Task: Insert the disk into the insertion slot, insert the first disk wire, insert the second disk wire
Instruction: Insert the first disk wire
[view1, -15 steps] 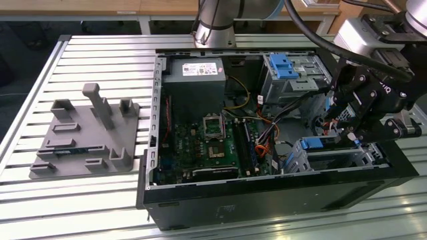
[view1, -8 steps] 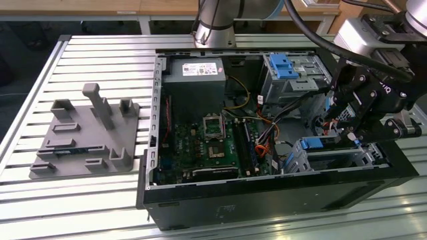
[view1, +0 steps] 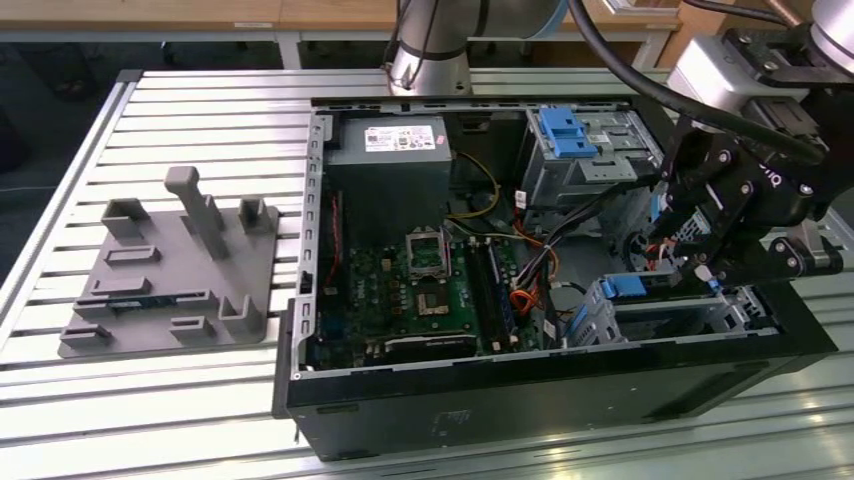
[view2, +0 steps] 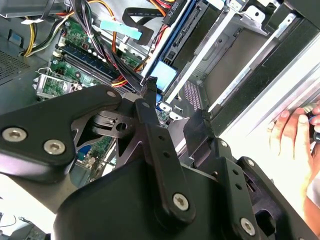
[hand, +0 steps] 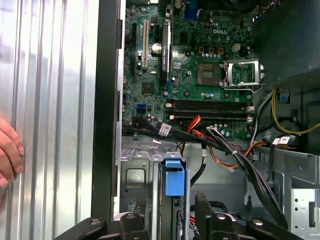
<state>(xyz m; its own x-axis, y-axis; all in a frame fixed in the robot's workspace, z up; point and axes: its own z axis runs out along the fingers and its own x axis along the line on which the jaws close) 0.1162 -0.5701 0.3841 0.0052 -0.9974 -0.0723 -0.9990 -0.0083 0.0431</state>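
The disk (view1: 638, 288), with its bright blue carrier, sits in the insertion slot (view1: 701, 318), a low silver cage in the open computer case at the exterior view's right. My gripper (view1: 697, 262) hangs just above it. In the first wrist view the two black fingers (hand: 131, 221) stand apart on either side of the disk's blue tab (hand: 174, 176), with the slot's sheet metal (hand: 134, 175) beside it. In the second wrist view the gripper (view2: 172, 107) is open over the disk's blue edge (view2: 165, 75). A bundle of black, red and orange wires (hand: 235, 155) runs loose past the disk.
A taller grey cage with a blue latch (view1: 574, 132) and a grey power supply (view1: 394, 140) stand at the back of the case. A grey fixture plate (view1: 174, 280) lies at the exterior view's left. A person's hand (view2: 292, 131) rests on the slatted table by the case wall.
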